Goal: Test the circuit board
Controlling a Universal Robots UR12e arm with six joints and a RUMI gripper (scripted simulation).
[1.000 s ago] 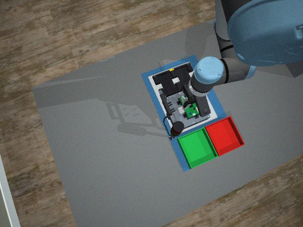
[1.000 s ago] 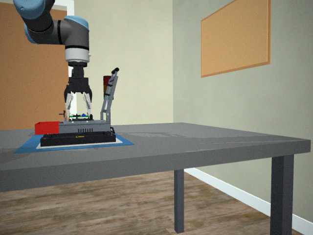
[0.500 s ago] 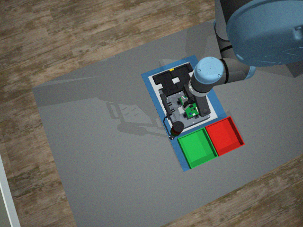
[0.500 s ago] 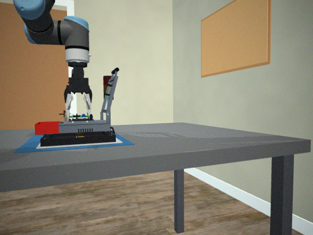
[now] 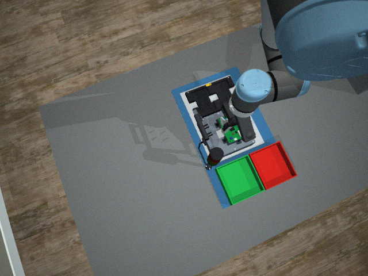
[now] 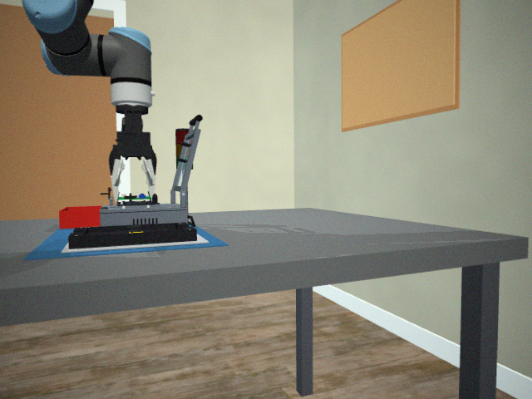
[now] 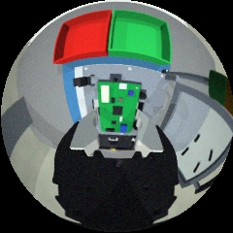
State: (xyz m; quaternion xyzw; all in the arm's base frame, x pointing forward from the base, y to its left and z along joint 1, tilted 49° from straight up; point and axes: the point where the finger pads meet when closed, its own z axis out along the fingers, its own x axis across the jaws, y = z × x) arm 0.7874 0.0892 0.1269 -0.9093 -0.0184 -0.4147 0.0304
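Observation:
The green circuit board [image 7: 117, 106] [image 5: 225, 135] lies flat, component side up, just above or on the grey tester's bed; I cannot tell whether it touches. Its white connector [image 7: 130, 91] points toward the bins. My gripper [image 6: 133, 195] hangs straight down over the tester and is shut on the board's two long edges; the board also shows in the top view [image 5: 232, 135] and the side view [image 6: 134, 197]. The tester's lid [image 6: 185, 160] stands open, nearly upright. The signal light [image 5: 214, 156] stands at the tester's corner near the green bin and shows no bright colour.
The green bin [image 5: 240, 179] and the red bin [image 5: 272, 164] sit side by side on the blue mat beyond the tester. The black tray [image 5: 209, 96] lies on the tester's other side. The arm's elbow [image 5: 322, 38] hangs above the table's far right.

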